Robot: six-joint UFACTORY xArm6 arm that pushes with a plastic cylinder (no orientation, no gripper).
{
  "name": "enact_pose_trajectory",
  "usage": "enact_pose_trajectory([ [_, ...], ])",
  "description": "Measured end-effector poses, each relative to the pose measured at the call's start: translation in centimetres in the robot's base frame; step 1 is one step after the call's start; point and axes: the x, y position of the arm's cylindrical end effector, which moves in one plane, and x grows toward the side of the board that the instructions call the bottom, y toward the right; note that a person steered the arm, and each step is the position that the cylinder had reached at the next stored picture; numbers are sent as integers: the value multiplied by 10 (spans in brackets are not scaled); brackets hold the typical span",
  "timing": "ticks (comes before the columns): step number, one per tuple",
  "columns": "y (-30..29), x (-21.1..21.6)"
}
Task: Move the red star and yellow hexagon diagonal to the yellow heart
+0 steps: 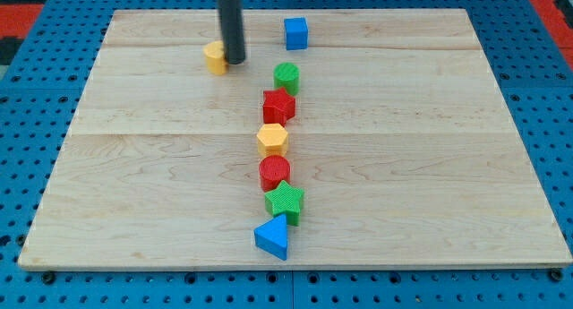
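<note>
The red star (278, 105) sits near the board's middle, with the yellow hexagon (272, 139) just below it, touching or nearly so. The yellow heart (215, 56) lies at the upper left of the board. My tip (235, 62) stands right against the heart's right side. The rod comes down from the view's top. The tip is up and to the left of the red star, well apart from it.
A green cylinder (286, 77) sits just above the red star. Below the hexagon run a red cylinder (275, 173), a green star (285, 201) and a blue triangle (273, 237). A blue cube (295, 32) is near the top edge. The wooden board (430, 166) lies on blue pegboard.
</note>
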Motion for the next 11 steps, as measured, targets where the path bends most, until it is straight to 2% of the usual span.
enact_pose_trajectory([
  [1, -42, 0],
  [2, -38, -1],
  [4, 97, -9],
  [5, 134, 4],
  [6, 135, 80],
  [8, 131, 132],
  [9, 128, 126],
  [11, 63, 60],
])
